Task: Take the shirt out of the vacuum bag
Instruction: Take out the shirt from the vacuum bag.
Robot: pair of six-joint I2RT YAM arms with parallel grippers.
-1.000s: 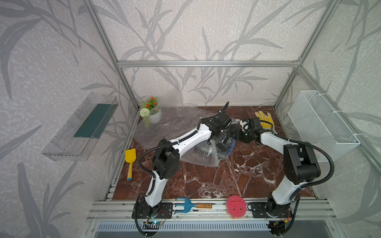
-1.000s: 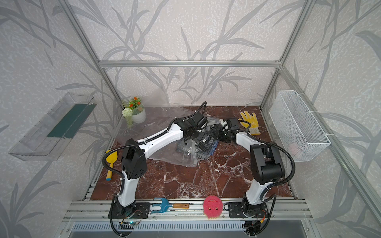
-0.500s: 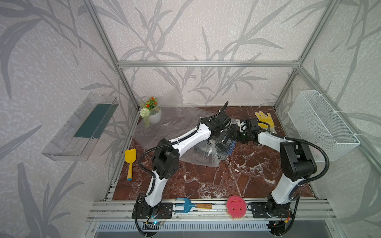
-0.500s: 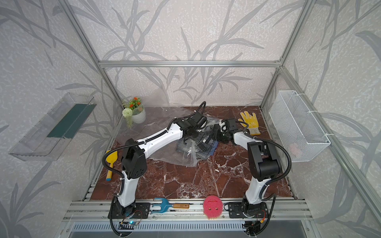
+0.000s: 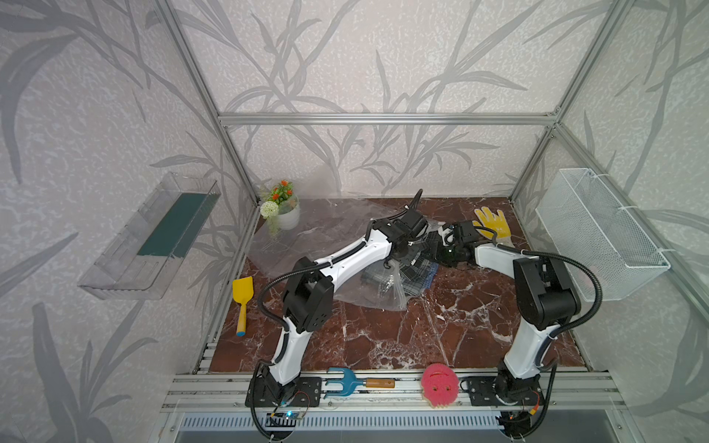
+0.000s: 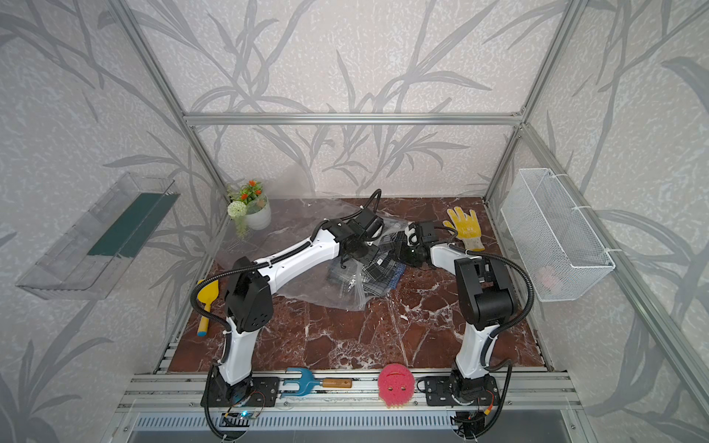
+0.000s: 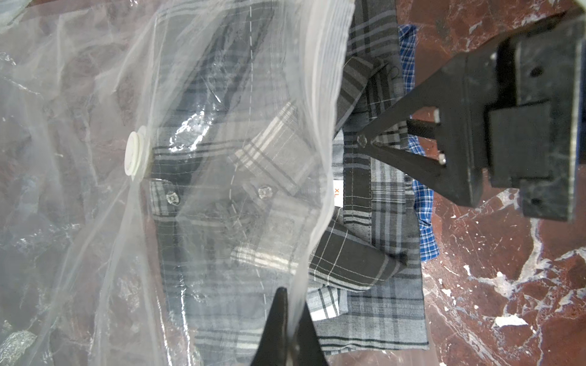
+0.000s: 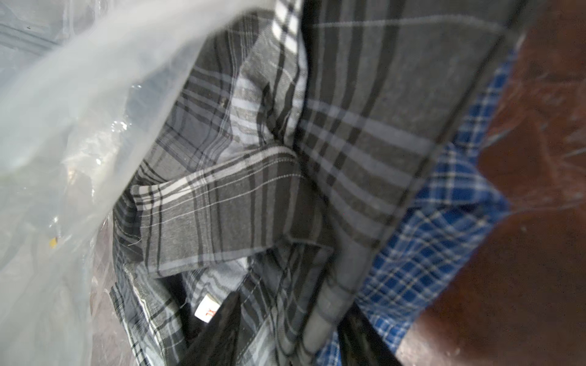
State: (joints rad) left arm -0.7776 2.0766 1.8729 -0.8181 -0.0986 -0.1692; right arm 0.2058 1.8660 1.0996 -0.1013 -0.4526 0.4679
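The clear crinkly vacuum bag (image 5: 368, 297) (image 6: 330, 295) lies on the marble floor, and its round white valve (image 7: 134, 155) shows in the left wrist view. A grey plaid shirt (image 5: 416, 274) (image 7: 380, 221) (image 8: 317, 126) sticks halfway out of the bag's open mouth, with blue plaid cloth (image 7: 425, 202) under it. My left gripper (image 7: 291, 298) (image 5: 401, 256) is shut on the bag's upper film at the mouth. My right gripper (image 8: 293, 304) (image 7: 363, 139) (image 5: 431, 249) has a fold of the shirt near the collar between its part-open fingers.
A yellow glove (image 5: 493, 226) lies behind the right arm and a flower pot (image 5: 286, 211) stands at the back left. A yellow shovel (image 5: 242, 299) is at the left edge. A blue garden fork (image 5: 356, 383) and a pink sponge (image 5: 439, 385) rest on the front rail. A wire basket (image 5: 598, 230) hangs on the right wall.
My right arm has pushed left into the shirt and its jaws have narrowed around the fabric. The left gripper has kept its hold on the bag.
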